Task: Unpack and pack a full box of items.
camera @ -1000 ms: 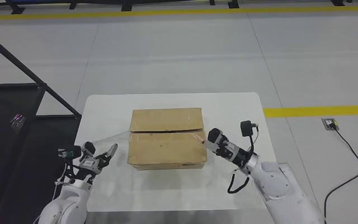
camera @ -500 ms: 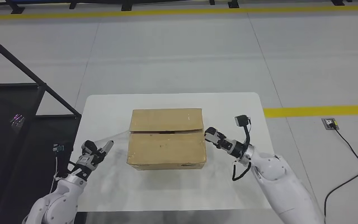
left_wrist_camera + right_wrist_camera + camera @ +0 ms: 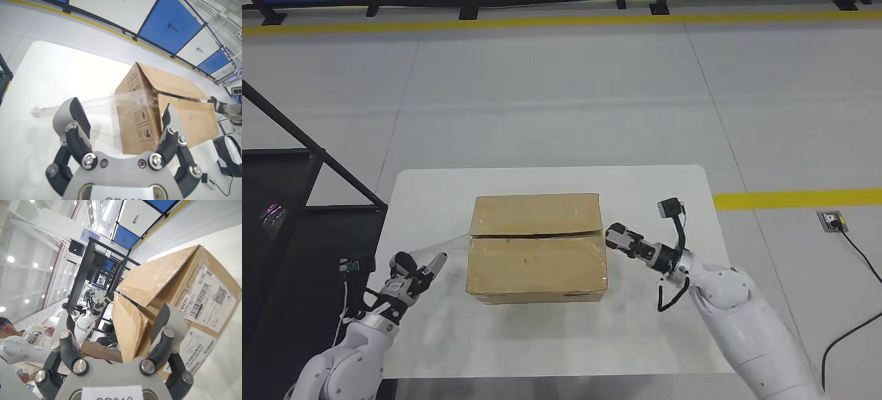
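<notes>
1. Cardboard box point(image 3: 535, 262) sits in the middle of the white table point(image 3: 662, 190), its two top flaps unsealed and slightly lifted along the seam.
2. A loose strip of clear tape point(image 3: 437, 245) trails from the box's left end toward the table's left side.
3. Left gripper point(image 3: 422, 264) is near that end, clear of the box, jaws spread.
4. Right gripper point(image 3: 614, 238) is at the right end, jaws spread about the near flap's corner.

White counter point(image 3: 662, 200) carries one cardboard box point(image 3: 537, 270) mid-surface, with a clear tape strip point(image 3: 104, 100) trailing from it toward the left edge.
</notes>
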Motion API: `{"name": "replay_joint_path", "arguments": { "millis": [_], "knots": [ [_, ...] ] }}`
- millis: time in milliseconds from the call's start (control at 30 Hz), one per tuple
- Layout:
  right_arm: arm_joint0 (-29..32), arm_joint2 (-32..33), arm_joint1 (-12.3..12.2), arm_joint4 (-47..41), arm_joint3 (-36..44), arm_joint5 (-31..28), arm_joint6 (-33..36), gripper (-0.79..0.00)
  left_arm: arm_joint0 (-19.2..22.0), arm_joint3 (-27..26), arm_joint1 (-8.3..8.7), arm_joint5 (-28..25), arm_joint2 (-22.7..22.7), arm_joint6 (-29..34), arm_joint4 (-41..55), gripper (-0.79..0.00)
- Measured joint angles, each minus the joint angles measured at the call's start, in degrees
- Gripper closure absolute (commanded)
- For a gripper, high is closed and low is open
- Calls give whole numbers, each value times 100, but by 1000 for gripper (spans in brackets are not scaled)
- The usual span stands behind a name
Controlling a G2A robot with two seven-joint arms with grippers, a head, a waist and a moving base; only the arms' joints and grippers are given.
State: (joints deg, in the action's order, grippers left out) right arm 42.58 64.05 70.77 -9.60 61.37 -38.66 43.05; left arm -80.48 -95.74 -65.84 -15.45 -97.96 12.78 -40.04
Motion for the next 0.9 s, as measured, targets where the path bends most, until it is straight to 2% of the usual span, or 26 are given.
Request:
{"name": "replay_joint_path", "arguments": {
  "millis": [233,333,467,567,667,900],
  "knots": [
    [-6,-41,10,-675,18,-200,544,-785,147,117,-16,425,157,-65,-259,-785],
    [14,-40,2,-1193,95,-282,1017,-785,175,136,-20,444,210,-71,-280,-785],
    [71,-23,-45,-2174,360,-272,2011,-785,146,47,-19,333,237,-83,-262,-785],
    [185,-35,-150,-2425,850,223,2497,-785,79,-54,-6,48,190,-20,-114,-785],
    [336,-29,-297,-2247,1292,626,2884,-785,-19,-153,26,-421,90,97,-14,-785],
    [497,-253,-571,-1394,1527,968,3227,-785,-289,-280,148,-1758,-133,614,-352,-785]
  ]
}}
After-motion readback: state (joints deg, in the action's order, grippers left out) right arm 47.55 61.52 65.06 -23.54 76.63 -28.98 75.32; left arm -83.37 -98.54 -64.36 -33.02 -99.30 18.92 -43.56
